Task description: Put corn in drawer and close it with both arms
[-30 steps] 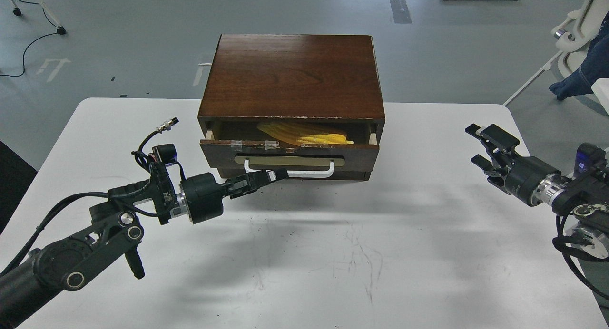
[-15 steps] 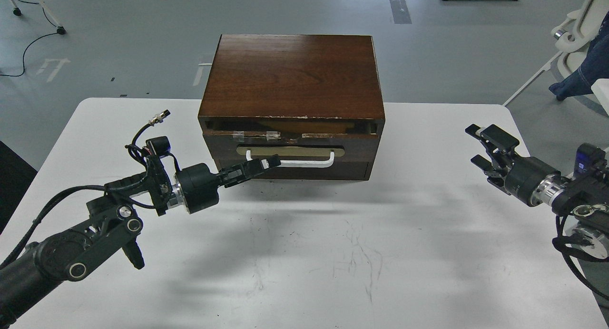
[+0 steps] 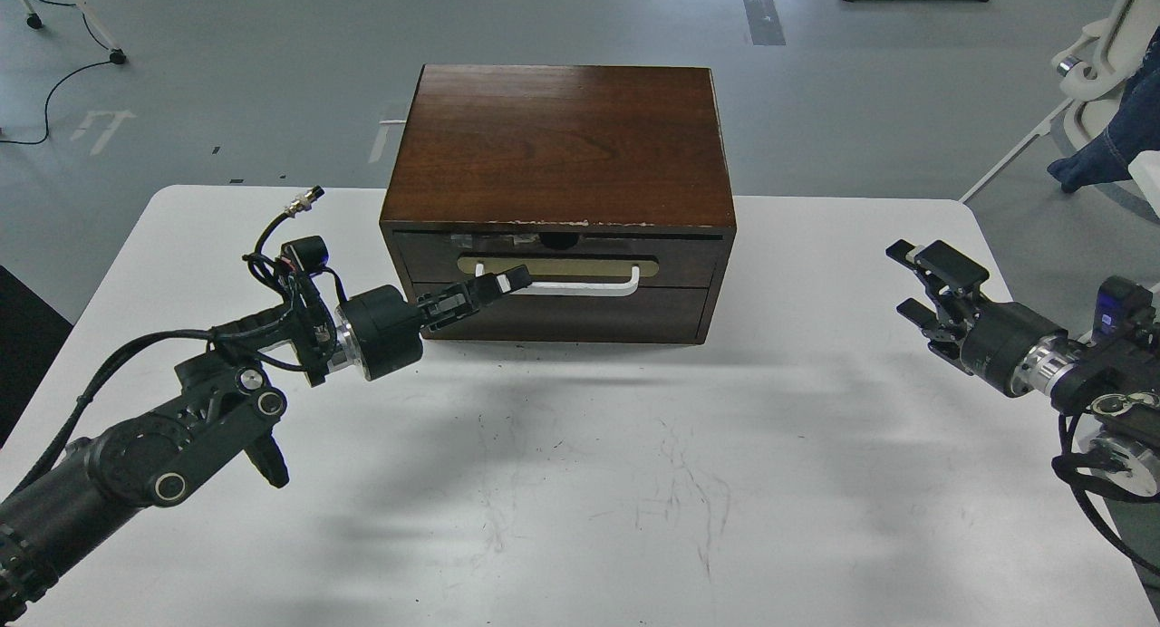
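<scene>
Pressed tip-first against the front of the drawer (image 3: 557, 266), the left gripper (image 3: 509, 282) has its two fingers drawn together into a narrow wedge with nothing between them, and that wedge touches the left end of the white bar handle (image 3: 580, 287) and the tan plate behind it. That closed, pointed shape suits pushing rather than grasping: it puts the force straight into the drawer face along the sliding direction. The drawer front now sits flush with the dark wooden cabinet (image 3: 560, 142), with only a thin shadowed slit under the chipped top edge, so I judge the closing stroke to be at or very near its end. No corn is visible anywhere; given the task, it is presumably inside the shut drawer, though that cannot be checked from here. Below the drawer lies the plain handleless panel (image 3: 562, 314), untouched. Well off to the side, the right gripper (image 3: 924, 278) hovers above the white table (image 3: 580, 482) with its fingers spread and empty, clear of the cabinet, probably so it does not obstruct the push. Beyond the table lies grey floor.
</scene>
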`<action>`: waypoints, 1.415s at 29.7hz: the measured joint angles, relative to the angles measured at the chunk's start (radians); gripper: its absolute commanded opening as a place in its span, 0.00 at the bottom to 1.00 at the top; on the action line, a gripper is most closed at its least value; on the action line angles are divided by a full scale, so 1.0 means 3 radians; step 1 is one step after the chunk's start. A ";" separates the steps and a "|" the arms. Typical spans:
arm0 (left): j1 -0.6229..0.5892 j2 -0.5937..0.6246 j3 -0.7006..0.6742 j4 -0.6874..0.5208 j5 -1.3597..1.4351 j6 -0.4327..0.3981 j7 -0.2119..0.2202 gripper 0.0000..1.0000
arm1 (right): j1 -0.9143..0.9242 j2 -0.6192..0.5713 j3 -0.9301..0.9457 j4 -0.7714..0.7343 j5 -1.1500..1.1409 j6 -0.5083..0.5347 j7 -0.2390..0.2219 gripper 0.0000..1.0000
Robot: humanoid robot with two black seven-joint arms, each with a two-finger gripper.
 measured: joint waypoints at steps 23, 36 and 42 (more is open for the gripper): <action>0.0322 0.0900 -0.0028 -0.0908 -0.2223 -0.0507 -0.0003 1.00 | -0.0052 0.0000 0.0187 0.0015 0.0235 0.0000 0.0000 0.99; 0.0774 0.1130 -0.0037 -0.0502 -0.3854 -0.0507 -0.0003 1.00 | -0.0057 0.0188 0.0443 -0.0009 0.0991 0.0000 0.0000 0.99; 0.0988 0.1136 -0.0037 -0.0377 -0.4061 -0.0507 -0.0003 1.00 | -0.0061 0.0251 0.0451 0.0006 0.1136 0.0000 0.0000 0.99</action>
